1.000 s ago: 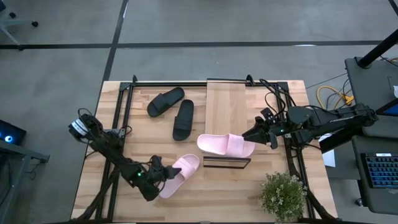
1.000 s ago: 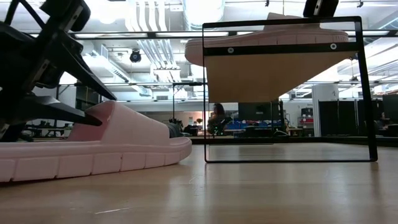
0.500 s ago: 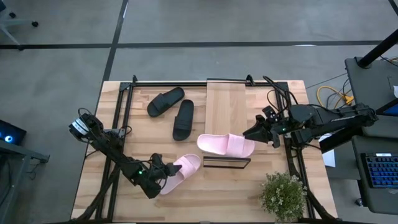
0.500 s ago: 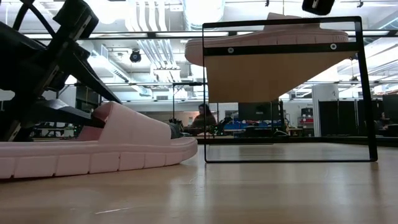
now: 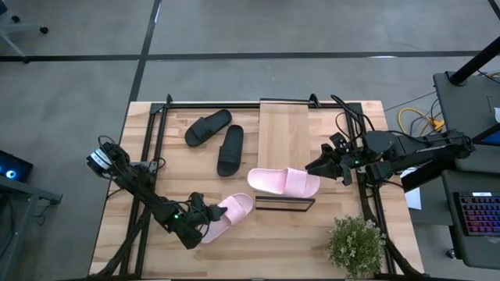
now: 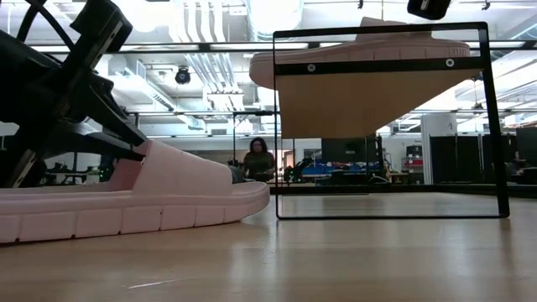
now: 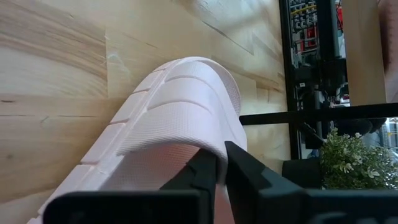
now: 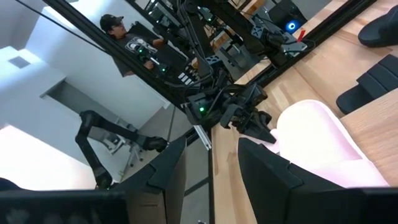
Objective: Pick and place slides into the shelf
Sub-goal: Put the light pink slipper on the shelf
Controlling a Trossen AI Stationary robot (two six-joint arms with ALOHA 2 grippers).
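Observation:
A pale pink slide point(image 5: 228, 215) lies sole-down on the table near its front edge, left of the shelf. My left gripper point(image 5: 206, 216) is shut on its strap point(image 6: 172, 172). A second pink slide point(image 5: 283, 182) rests flat on the near end of the shelf point(image 5: 283, 133), a light-wood plank on a black frame point(image 6: 382, 205). My right gripper point(image 5: 319, 166) stands open just to the right of that slide, touching nothing. Two black slides point(image 5: 208, 126) point(image 5: 230, 150) lie on the table left of the shelf. My left gripper pinches the strap's edge point(image 7: 186, 149) on the side away from the shelf, between its two fingers point(image 6: 126, 138). The fingers come slanting down from the table's left. The slide stays flat on the table on its sole point(image 6: 126, 222).
A potted plant point(image 5: 358, 246) stands at the table's front right corner. Black frame rails point(image 5: 156, 133) run along the left and right of the table. A person point(image 6: 256, 159) shows in the room beyond.
My left gripper has gone a little farther toward the pink slide and has shut on its strap. The slide has slid slightly toward the shelf, still flat on the table.

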